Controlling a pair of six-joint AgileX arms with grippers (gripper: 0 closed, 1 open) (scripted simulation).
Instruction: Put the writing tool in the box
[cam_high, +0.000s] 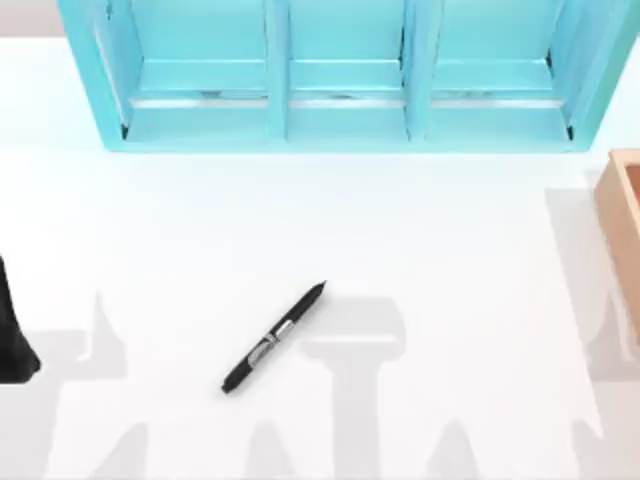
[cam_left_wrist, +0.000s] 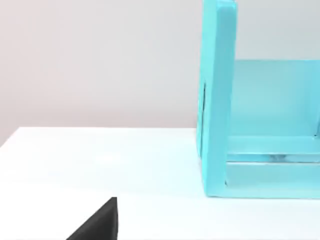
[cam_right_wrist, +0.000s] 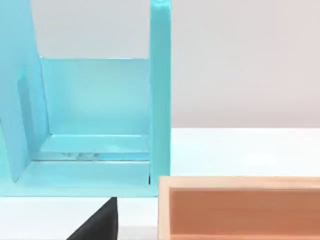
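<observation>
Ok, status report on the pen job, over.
Left arm parked at table's left edge. Pen lying loose mid-table, untouched. Box at right edge, beside the turquoise shelf. Nothing between pen and box.

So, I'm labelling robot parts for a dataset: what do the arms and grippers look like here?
Little of them shows. A plain matte black rounded part of the left arm sits at the top view's left edge. Each wrist view shows a black wedge-shaped gripper piece, without visible cables or markings.
</observation>
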